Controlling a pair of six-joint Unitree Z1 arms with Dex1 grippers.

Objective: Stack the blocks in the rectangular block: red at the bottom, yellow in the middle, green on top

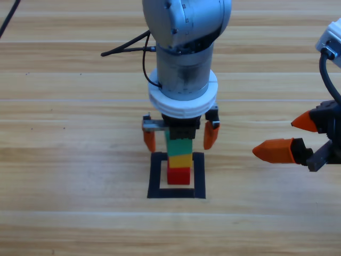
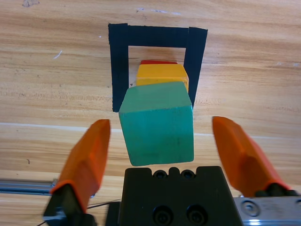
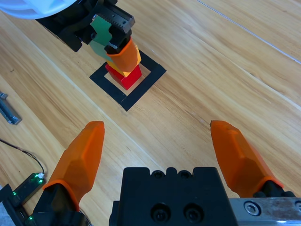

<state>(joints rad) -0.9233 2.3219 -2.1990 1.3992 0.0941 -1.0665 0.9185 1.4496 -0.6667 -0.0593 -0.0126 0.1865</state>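
Note:
Inside the black tape square point(image 1: 157, 176) stands a stack of three cubes: red point(image 1: 179, 175) at the bottom, yellow point(image 1: 180, 159) in the middle, teal-green point(image 1: 178, 145) on top. My left gripper point(image 1: 180, 140) is over the stack, open. Its orange jaws straddle the green cube point(image 2: 157, 123), with a gap on each side. Below it the yellow cube point(image 2: 161, 75), a sliver of red point(image 2: 158, 62) and the tape point(image 2: 120, 70) show. My right gripper point(image 1: 274, 137) waits open at the right edge, holding nothing. It looks toward the stack point(image 3: 129, 76) from a distance.
A black cable point(image 1: 125, 50) trails from the left arm across the back of the table. In the right wrist view a small board with green lights point(image 3: 23, 188) and a metal piece point(image 3: 9, 110) lie at the left edge.

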